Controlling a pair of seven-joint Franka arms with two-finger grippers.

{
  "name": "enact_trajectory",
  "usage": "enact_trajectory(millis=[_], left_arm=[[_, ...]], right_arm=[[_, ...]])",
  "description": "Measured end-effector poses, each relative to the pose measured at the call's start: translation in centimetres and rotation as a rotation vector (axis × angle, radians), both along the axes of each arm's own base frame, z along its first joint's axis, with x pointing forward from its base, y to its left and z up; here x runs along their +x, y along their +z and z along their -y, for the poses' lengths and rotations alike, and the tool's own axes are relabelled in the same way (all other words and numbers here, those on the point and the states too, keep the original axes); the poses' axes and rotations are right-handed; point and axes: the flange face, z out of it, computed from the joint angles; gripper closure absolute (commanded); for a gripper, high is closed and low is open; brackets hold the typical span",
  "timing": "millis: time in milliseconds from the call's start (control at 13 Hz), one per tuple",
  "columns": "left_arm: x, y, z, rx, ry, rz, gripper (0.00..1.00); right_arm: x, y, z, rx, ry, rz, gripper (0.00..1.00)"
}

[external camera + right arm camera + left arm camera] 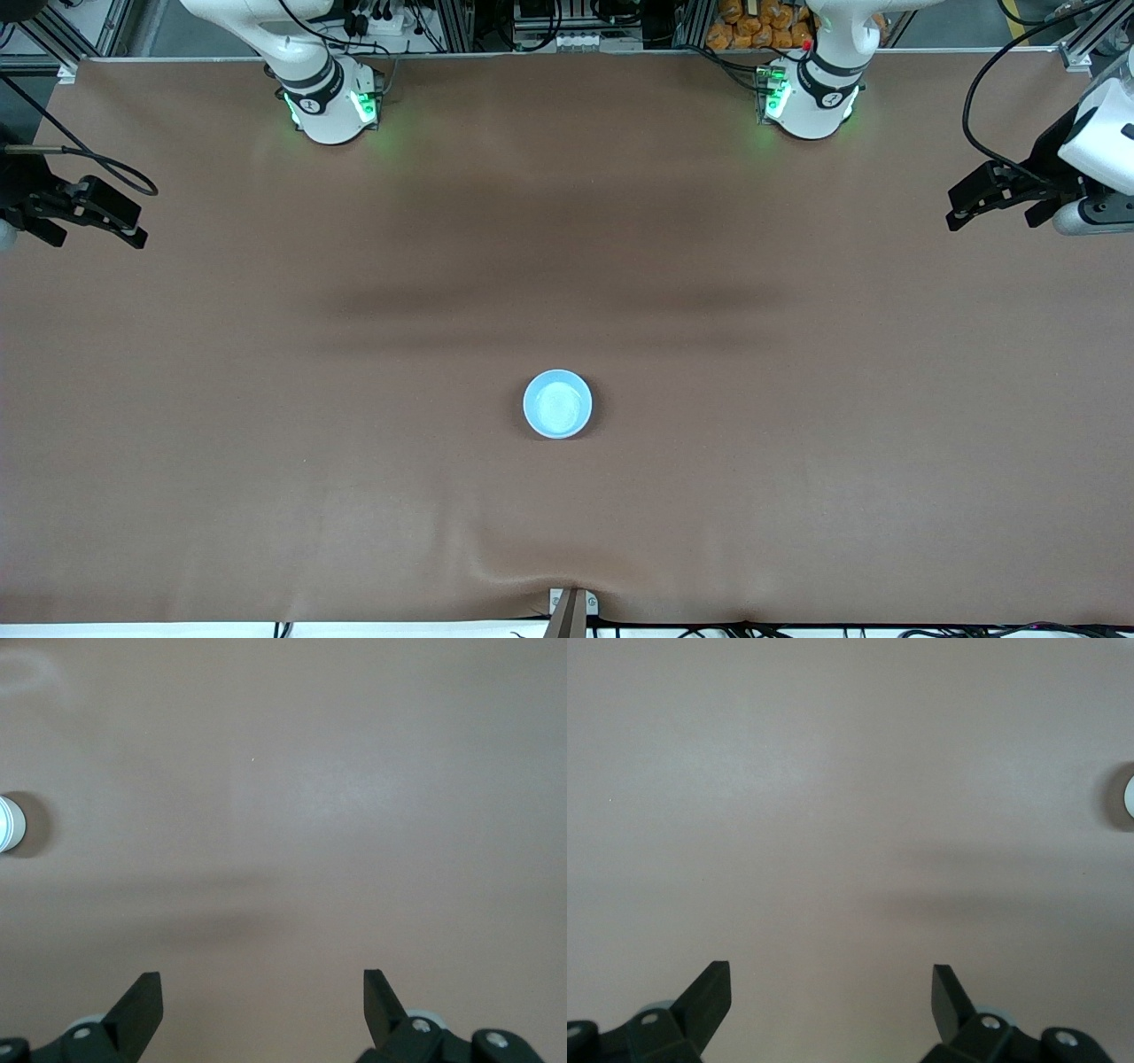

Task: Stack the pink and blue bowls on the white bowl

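Note:
A light blue bowl (557,404) sits upright in the middle of the table, toward the front camera's edge. Only its blue inside shows from above; the pink bowl and the white bowl are hidden. A sliver of that bowl (9,822) in the right wrist view has pale stacked bands on its side. The bowl's edge (1129,797) also shows in the left wrist view. My left gripper (988,211) hangs open and empty over the left arm's end of the table. My right gripper (97,232) hangs open and empty over the right arm's end. Both wrist views show spread fingers, the left gripper (831,967) and the right gripper (262,974), over bare cloth.
Brown cloth (797,461) covers the whole table, with a wrinkle near a clamp (571,607) at the front edge. The two arm bases (332,106) (811,102) stand along the edge farthest from the front camera.

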Motion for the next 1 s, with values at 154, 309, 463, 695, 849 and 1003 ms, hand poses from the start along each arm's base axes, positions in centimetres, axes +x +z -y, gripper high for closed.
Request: enact_trajectory(millis=[154, 309, 463, 695, 849, 1003], left_arm=[[-0.1, 0.2, 0.0, 0.0, 0.0, 0.004, 0.0], [-0.1, 0.3, 0.0, 0.0, 0.0, 0.007, 0.0], [-0.1, 0.5, 0.0, 0.0, 0.0, 0.012, 0.0], [0.0, 0.8, 0.0, -0.001, 0.0, 0.019, 0.0], [0.0, 1.1, -0.1, -0.001, 0.001, 0.026, 0.0], [0.0, 1.3, -0.2, -0.002, 0.005, 0.029, 0.0]], right_arm=[[0.0, 0.0, -0.1, 0.0, 0.001, -0.001, 0.0], [0.0, 0.0, -0.1, 0.0, 0.001, -0.001, 0.0], [0.0, 0.0, -0.1, 0.0, 0.001, -0.002, 0.0], [0.0, 0.0, -0.1, 0.0, 0.002, -0.002, 0.0], [0.0, 0.0, -0.2, 0.0, 0.003, -0.004, 0.0], [0.0, 0.0, -0.2, 0.0, 0.004, -0.004, 0.0]])
